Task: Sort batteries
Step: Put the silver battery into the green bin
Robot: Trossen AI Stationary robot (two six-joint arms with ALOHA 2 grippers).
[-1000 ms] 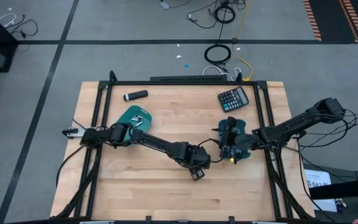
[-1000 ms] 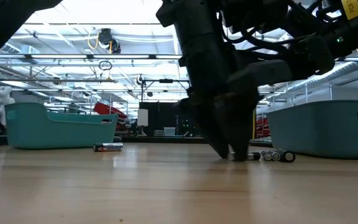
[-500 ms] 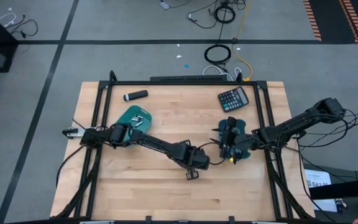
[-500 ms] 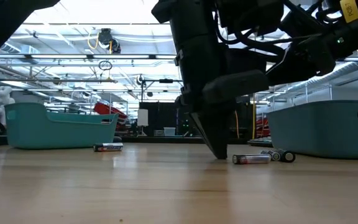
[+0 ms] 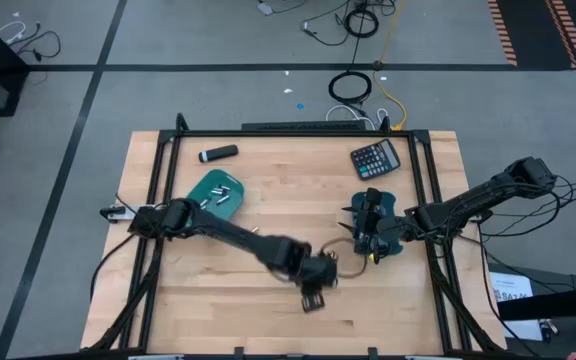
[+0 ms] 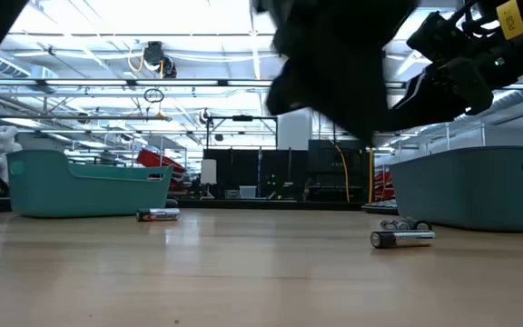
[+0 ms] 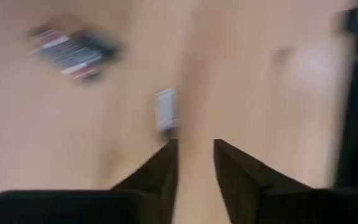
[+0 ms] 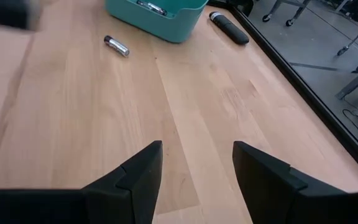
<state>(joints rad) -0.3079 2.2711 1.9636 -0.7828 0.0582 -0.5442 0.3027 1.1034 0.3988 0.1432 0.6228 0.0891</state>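
My left gripper (image 5: 311,298) hangs blurred above the table's middle, toward the near edge; its fingers (image 7: 194,148) stand slightly open and hold nothing. Beyond them a silvery battery (image 7: 165,109) lies on the wood, and a red-labelled one (image 7: 70,50) lies farther off. In the low view a silvery battery (image 6: 402,238) lies on its side before a few more (image 6: 399,224), and another (image 6: 157,215) lies near the left teal tray (image 6: 89,182). My right gripper (image 5: 358,232) waits open (image 8: 194,158) by the right teal tray (image 5: 386,228).
The left teal tray (image 5: 216,192) holds several batteries. A black marker-like cylinder (image 5: 218,153) and a black calculator (image 5: 376,158) lie near the far edge. A lone battery (image 8: 115,45) lies on bare wood before the left teal tray (image 8: 157,15). Black frame rails edge the table.
My left gripper stood with its fingertips on the table at a battery, then rose in the low view and shifted toward the near edge. The battery stayed on the table and has moved along it toward the right tray.
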